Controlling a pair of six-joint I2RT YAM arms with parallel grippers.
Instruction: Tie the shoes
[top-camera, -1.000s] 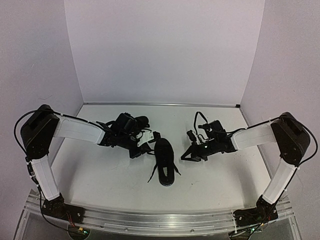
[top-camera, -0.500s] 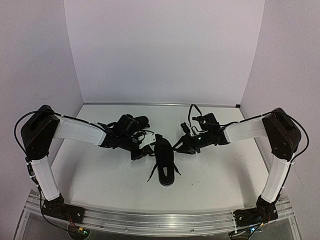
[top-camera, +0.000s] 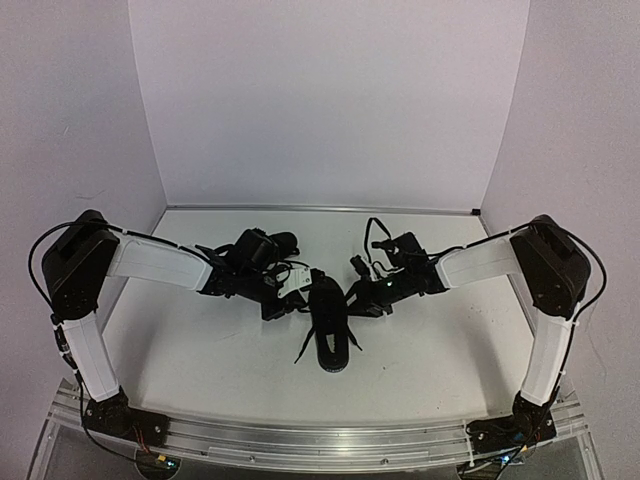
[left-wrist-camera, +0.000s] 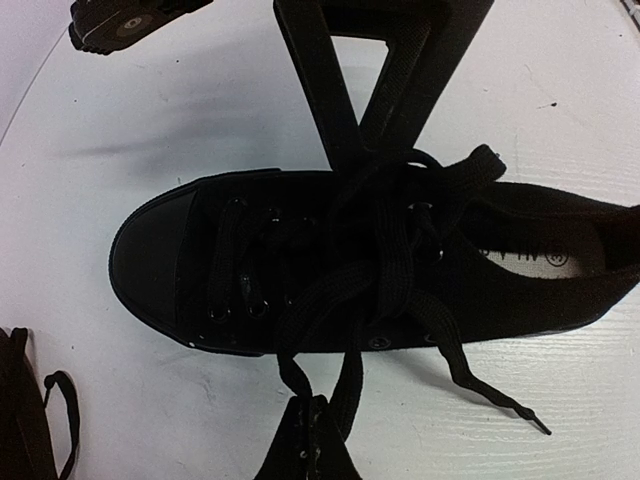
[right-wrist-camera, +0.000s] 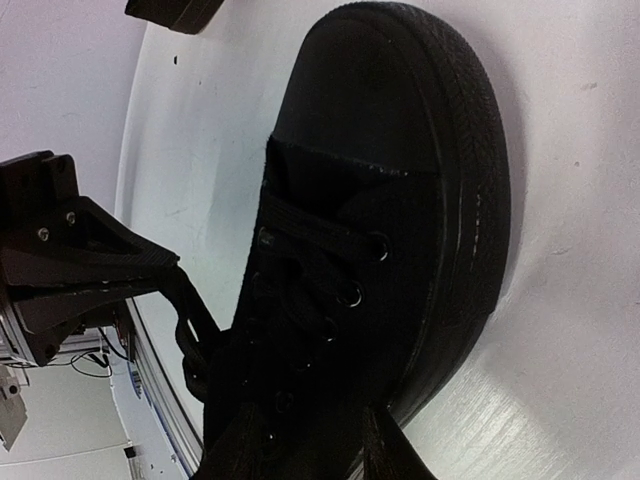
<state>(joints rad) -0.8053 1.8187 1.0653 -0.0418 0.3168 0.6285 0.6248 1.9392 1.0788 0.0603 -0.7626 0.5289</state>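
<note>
On my left, the left gripper (top-camera: 290, 293) sits at the shoe's (top-camera: 330, 322) nine o'clock, closed on a lace. The shoe lies mid-desk (top-camera: 200, 350) with its toe toward twelve o'clock. The right gripper (top-camera: 362, 298) crowds in from three o'clock — I cannot tell if it's open or closed.

overhead rear view, both wrists near shoe (left-wrist-camera: 350, 265)

shoe (top-camera: 331, 320) flanks: blocked by both arms | near tabletop (top-camera: 420, 380): open
</note>
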